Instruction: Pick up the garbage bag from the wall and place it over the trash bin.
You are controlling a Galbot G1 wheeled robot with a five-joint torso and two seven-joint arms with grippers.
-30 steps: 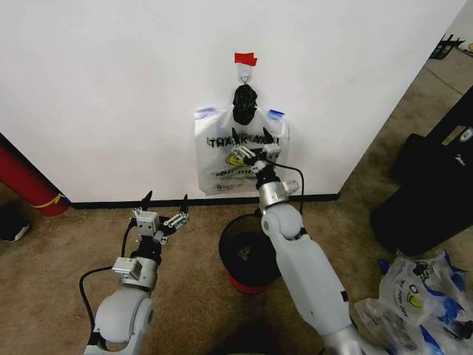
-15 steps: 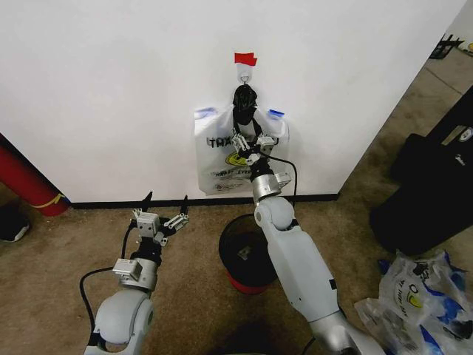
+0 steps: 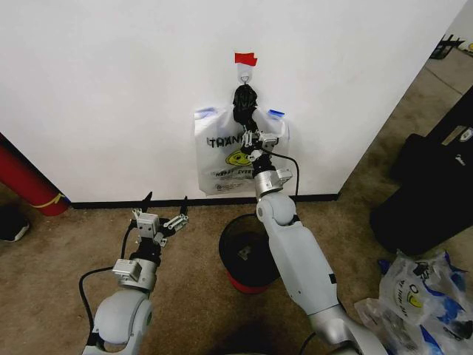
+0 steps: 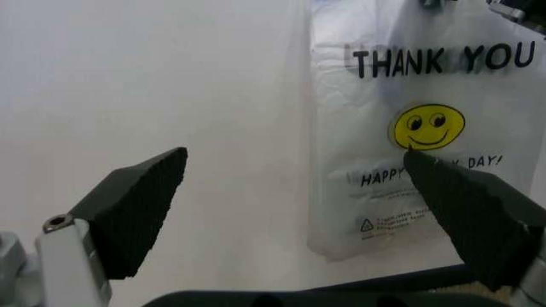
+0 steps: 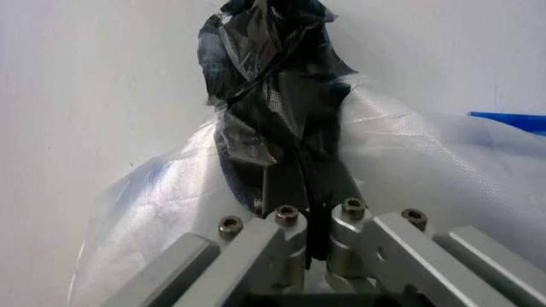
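1. The garbage bag [image 3: 235,155] hangs flat on the white wall [image 3: 111,89], a little above the middle of the head view. It is thin and see-through, with black "THANK YOU" letters, a yellow smiley and blue handle tips.
2. In front of the top of the bag is a separate dark knot [image 3: 244,103] of plastic. The knot hangs from a small metal hook [image 3: 244,74], right under a red tape strip [image 3: 245,58].
3. The right end effector [image 3: 252,137] is up against the bag, just below the dark knot. In the right wrist view its two fingers [image 5: 286,185] are pressed close together on the dark bunched plastic.
4. The right arm reaches up from the lower right of the head view, over the trash bin [image 3: 248,251].
5. The trash bin is a small round black mesh bin with a red base. It stands on the brown floor [image 3: 59,274], below the bag and near the black baseboard [image 3: 148,201].
6. The left end effector [image 3: 164,211] is low in the left part of the head view, well apart from the bag. Its two black fingers are spread wide and hold nothing.
7. In the left wrist view the bag's letters and smiley [image 4: 428,126] show above the right-hand finger, far behind it.
8. A bundle of clear bags [image 3: 417,292] lies on the floor in the lower right corner of the head view.
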